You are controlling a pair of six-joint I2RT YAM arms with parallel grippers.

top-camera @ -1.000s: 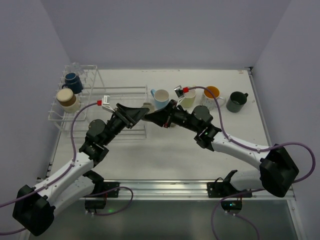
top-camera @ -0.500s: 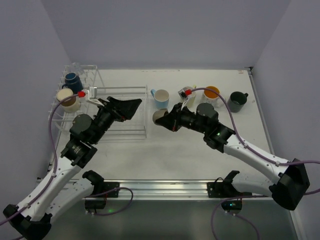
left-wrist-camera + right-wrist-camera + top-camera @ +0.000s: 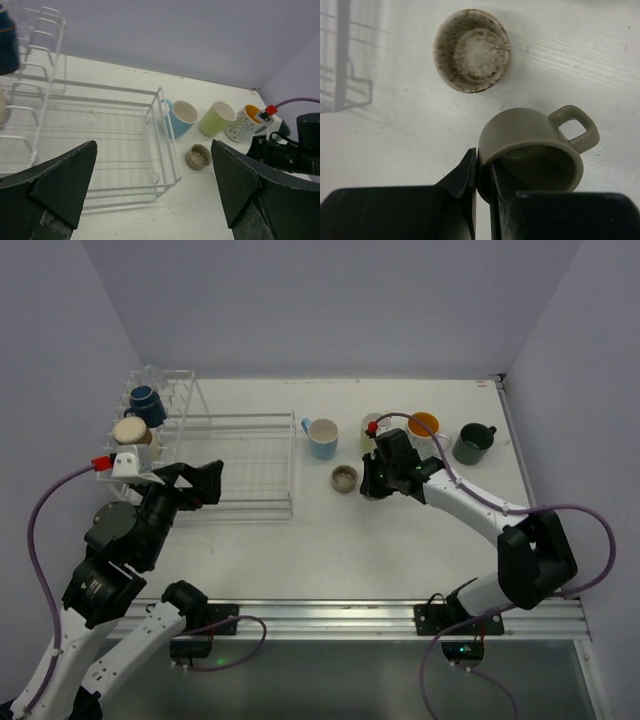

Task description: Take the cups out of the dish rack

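The right gripper (image 3: 478,167) pinches the rim of a small matte grey-brown cup (image 3: 520,131) with a squarish handle; the left gripper (image 3: 154,160) stands wide apart.

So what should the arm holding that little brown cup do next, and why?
The right end effector is shut on the brown cup by its wall, beside the other small cup. So probably: lower it onto the bare table there and open.

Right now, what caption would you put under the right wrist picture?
Right gripper pinching the rim of a grey-brown mug, near a speckled little cup on the white table.
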